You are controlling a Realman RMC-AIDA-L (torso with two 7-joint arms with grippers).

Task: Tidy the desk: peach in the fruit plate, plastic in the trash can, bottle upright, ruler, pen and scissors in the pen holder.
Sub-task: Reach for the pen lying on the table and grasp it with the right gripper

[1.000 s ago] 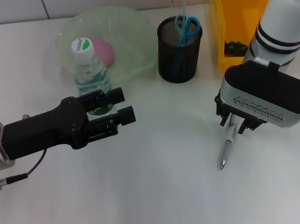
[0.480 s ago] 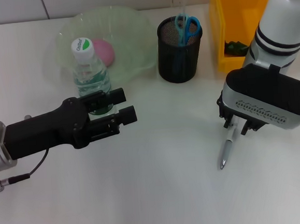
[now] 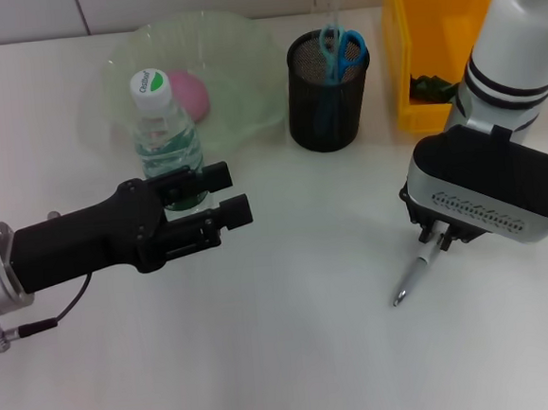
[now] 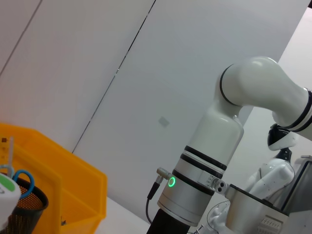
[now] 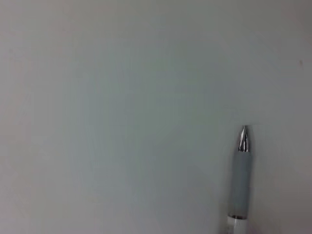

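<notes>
Right claw (image 3: pixel 440 239) sits low over the white worktop (image 3: pixel 295 355) on the right, still open and closing around the top end of the pen (image 3: pixel 414 276), which lies flat on the surface. Left claw (image 3: pixel 224 194) hangs beside the upright bottle (image 3: pixel 163 128), fingers apart and gripping nothing. Peach (image 3: pixel 189 92) lies in the fruit plate (image 3: pixel 233 51); scissors (image 3: pixel 341 48) stand in the pen holder (image 3: pixel 327 92).
</notes>
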